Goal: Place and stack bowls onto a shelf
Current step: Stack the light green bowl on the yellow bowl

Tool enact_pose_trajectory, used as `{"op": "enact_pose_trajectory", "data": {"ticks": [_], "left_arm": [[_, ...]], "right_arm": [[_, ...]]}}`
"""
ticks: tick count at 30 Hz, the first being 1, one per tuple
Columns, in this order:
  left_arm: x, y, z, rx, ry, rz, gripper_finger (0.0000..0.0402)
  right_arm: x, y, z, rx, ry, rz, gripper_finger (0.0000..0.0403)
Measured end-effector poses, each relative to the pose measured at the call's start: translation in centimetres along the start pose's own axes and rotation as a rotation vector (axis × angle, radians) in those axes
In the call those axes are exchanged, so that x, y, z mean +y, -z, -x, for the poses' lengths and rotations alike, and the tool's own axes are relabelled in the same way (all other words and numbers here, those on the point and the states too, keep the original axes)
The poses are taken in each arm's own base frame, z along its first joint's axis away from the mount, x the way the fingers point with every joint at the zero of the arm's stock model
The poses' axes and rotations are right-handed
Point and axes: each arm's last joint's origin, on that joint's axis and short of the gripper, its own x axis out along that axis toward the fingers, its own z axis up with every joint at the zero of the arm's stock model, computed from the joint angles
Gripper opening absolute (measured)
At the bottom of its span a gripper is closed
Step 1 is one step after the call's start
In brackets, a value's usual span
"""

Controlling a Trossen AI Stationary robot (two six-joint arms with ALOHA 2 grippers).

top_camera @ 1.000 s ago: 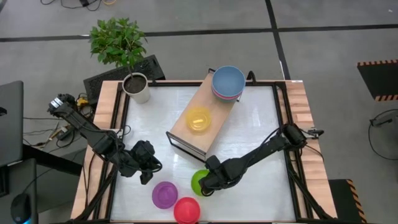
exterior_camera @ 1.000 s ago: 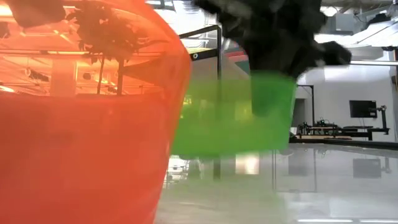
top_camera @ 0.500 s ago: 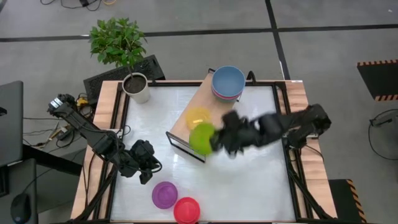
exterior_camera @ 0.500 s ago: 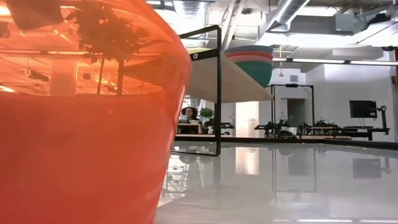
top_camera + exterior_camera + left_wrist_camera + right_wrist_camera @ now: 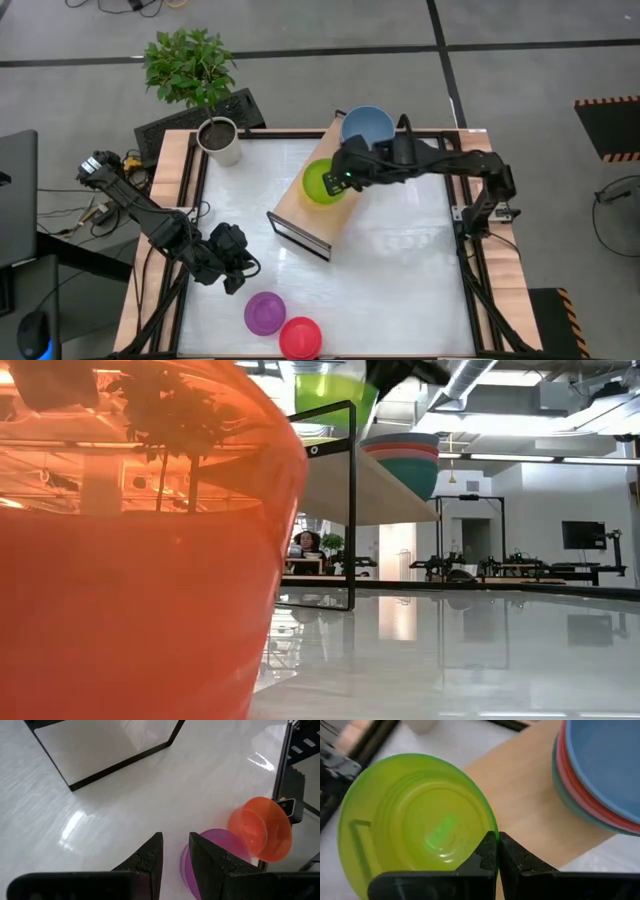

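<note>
My right gripper [image 5: 345,178] is shut on the small green bowl [image 5: 322,182], held over the middle of the light-wood shelf [image 5: 300,205]. The bowl also shows in the right wrist view [image 5: 415,815] and at the top of the low view [image 5: 335,390]. The yellow bowl is mostly hidden under it. The larger bowls stand stacked, blue on top [image 5: 367,130], at the shelf's far end. The purple bowl [image 5: 265,313] and the red bowl [image 5: 300,337] rest on the table near its front edge. My left gripper [image 5: 236,272] waits left of them, narrowly open [image 5: 175,851] and empty. My right gripper pinches the green bowl's rim [image 5: 489,831] on the side toward the stack, one finger inside the bowl and one outside. The fingers come from the table's right, slanting down. The bowl stays mouth up over the shelf board; whether it touches the yellow bowl I cannot tell.
A white pot with soil [image 5: 220,140] stands at the table's far left corner, with a leafy plant [image 5: 188,65] behind it. The shelf's dark metal frame [image 5: 298,238] stands on the table's middle. The white tabletop [image 5: 400,270] lies open right of the shelf.
My right gripper has lifted the green bowl off the table near the front edge and carried it up and toward the far edge. It now holds the bowl over the shelf's middle, above where the yellow bowl sat.
</note>
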Motion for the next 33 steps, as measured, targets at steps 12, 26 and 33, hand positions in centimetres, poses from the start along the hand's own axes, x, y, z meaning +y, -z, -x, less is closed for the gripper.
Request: {"op": "enact_pose_trajectory", "data": {"ticks": [12,26,33], "left_arm": [[0.4,0.3,-0.2,0.01,-0.032,-0.012,0.008],[0.4,0.3,-0.2,0.02,-0.034,-0.019,0.008],[0.4,0.4,-0.2,0.056,-0.014,-0.04,0.008]], "right_arm": [[0.2,-0.7,-3.3,0.091,0.008,0.0,0.0024],[0.1,-1.1,-3.5,0.088,-0.001,0.011,0.0115],[0.5,-1.6,-0.4,0.049,-0.07,0.028,0.0125]]}}
